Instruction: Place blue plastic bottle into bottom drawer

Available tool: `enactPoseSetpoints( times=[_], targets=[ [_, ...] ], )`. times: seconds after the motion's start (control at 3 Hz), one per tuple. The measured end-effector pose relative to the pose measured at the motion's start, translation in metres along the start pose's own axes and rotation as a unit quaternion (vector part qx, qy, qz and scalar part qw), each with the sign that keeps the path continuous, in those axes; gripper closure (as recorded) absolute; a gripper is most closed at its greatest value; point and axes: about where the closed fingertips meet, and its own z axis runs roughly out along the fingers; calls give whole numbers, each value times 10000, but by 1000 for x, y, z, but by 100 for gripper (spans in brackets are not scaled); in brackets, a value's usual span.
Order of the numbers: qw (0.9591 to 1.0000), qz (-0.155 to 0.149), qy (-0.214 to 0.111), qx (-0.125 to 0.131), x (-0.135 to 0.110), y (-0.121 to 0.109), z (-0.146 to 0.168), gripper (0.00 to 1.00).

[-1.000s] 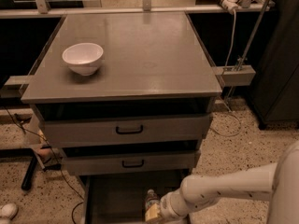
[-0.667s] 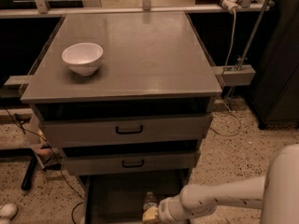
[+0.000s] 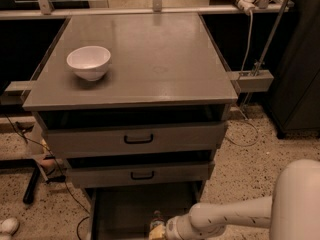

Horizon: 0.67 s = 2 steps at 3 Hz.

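The bottle (image 3: 157, 219) stood at bottom centre, inside the open bottom drawer (image 3: 125, 210), against the gripper (image 3: 159, 231); whether the gripper grasped it could not be told. The middle drawer (image 3: 142, 175) hung just above, partly overhanging it. A white bowl (image 3: 89, 62) sat on the cabinet top (image 3: 165, 59), upper left. The arm had sunk lower than a second earlier, while the bowl was unmoved.

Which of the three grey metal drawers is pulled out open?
The bottom drawer, the lowest: its dark floor shows and the gripper reaches into it. The upper drawers show only handled fronts.
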Motion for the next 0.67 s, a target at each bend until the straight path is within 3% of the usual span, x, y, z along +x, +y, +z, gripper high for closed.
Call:
enactPoseSetpoints(
  times=[0.67],
  targets=[
    [9960, 106, -636, -612, -50, 8, 19, 100]
  ],
)
